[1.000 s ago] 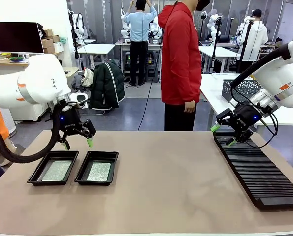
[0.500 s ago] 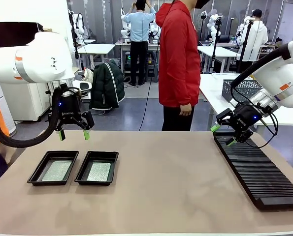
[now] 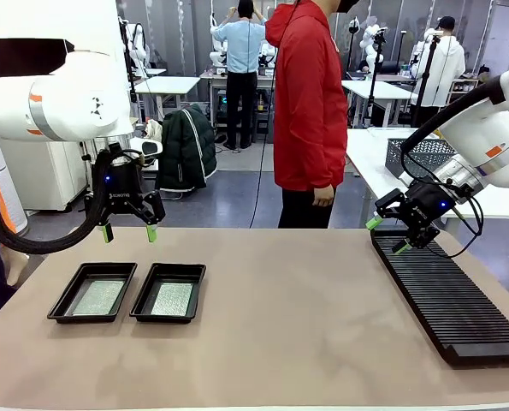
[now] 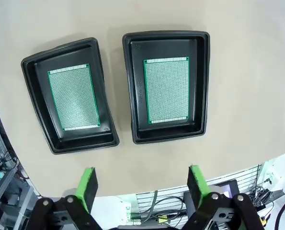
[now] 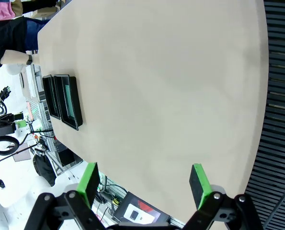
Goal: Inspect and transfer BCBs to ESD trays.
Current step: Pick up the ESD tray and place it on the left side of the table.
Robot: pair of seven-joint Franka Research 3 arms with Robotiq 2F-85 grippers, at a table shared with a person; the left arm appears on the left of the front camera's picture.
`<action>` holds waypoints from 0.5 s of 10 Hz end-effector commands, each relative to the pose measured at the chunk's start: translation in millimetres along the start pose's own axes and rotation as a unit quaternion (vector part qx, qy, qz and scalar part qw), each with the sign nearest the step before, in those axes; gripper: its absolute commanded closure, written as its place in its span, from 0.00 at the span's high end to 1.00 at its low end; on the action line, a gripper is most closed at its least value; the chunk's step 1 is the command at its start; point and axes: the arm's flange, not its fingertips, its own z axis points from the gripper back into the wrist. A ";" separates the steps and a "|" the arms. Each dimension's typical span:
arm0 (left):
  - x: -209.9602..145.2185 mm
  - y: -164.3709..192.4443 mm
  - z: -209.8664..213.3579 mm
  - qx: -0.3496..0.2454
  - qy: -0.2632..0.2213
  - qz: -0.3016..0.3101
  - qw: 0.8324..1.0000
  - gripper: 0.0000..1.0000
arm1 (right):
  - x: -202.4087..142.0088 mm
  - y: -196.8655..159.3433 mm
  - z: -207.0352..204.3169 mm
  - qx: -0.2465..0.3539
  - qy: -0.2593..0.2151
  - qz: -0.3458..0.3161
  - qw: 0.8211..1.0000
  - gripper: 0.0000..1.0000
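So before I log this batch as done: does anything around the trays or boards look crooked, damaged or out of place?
Nothing stands out. Each ESD tray holds one BCB lying flat inside its rim. The trays sit side by side, apart. Both the left gripper and the right gripper are open and empty.

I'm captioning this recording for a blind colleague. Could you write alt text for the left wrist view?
Seen from above, two black trays sit side by side on a beige table, each holding one green circuit board lying flat. The left gripper hangs open and empty above them, its green-padded fingers rising from the bottom edge.
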 end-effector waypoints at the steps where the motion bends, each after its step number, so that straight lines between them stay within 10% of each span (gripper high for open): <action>1: 0.4 2.0 0.8 -0.001 -0.001 -0.005 1.000 1.00 | -2.8 1.3 0.7 -0.005 0.001 -0.004 1.000 1.00; 5: 0.4 2.0 0.8 -0.001 -0.001 -0.005 1.000 1.00 | -2.8 1.3 0.7 -0.005 0.001 -0.004 1.000 1.00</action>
